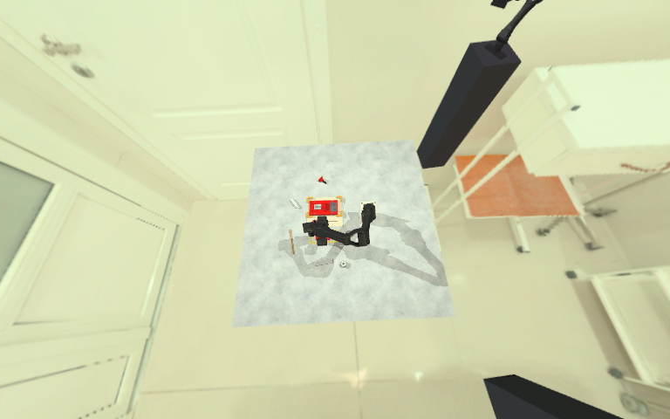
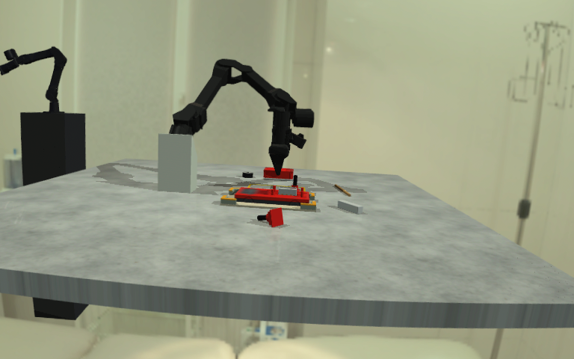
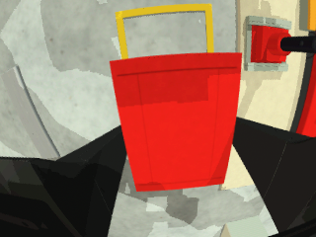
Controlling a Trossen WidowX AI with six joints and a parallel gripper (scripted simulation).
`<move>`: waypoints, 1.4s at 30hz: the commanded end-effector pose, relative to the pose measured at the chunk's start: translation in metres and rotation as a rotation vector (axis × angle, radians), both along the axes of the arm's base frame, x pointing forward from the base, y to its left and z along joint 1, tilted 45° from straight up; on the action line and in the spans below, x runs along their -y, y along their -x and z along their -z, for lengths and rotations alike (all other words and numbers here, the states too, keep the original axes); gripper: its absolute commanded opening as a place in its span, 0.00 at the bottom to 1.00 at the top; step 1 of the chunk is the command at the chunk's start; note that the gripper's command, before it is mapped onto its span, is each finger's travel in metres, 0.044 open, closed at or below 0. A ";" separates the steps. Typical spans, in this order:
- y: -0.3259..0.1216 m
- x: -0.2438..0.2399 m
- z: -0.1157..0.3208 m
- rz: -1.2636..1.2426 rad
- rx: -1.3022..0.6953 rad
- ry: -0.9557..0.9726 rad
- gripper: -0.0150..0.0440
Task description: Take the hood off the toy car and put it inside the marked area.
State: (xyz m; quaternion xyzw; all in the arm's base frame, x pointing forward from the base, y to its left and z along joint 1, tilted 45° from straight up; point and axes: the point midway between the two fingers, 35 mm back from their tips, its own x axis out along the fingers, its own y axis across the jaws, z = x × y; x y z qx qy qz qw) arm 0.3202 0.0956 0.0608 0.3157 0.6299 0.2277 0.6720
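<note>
Table (image 1: pixel 276 291) (image 2: pixel 148 249): below the jaws
Toy car (image 1: pixel 323 207) (image 2: pixel 272 195): hoodless, beside the jaws
Marked area (image 1: pixel 311 239) (image 3: pixel 163 10): yellow outline, partly hidden under the held hood
Hood (image 2: pixel 274 173) (image 3: pixel 175 123): between the jaws
Gripper (image 1: pixel 321 230) (image 2: pixel 278 172) (image 3: pixel 178 125): pointing down, jaws clamped on the hood's sides

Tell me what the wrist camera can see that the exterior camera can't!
Only wrist: the hood's broad face, with a finger on each side.

Only exterior: the arm's bend, its pale stand, another black arm, the red piece lying in front and the brown stick.

Both: the red hood, the black fingers, part or all of the red car and an upright black knob.
</note>
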 end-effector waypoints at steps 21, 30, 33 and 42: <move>0.002 -0.013 0.014 0.005 -0.010 -0.002 0.25; 0.001 -0.016 0.016 0.005 -0.010 -0.002 0.25; 0.001 -0.017 0.017 0.005 -0.010 -0.002 0.25; 0.001 -0.020 0.020 0.005 -0.010 -0.002 0.25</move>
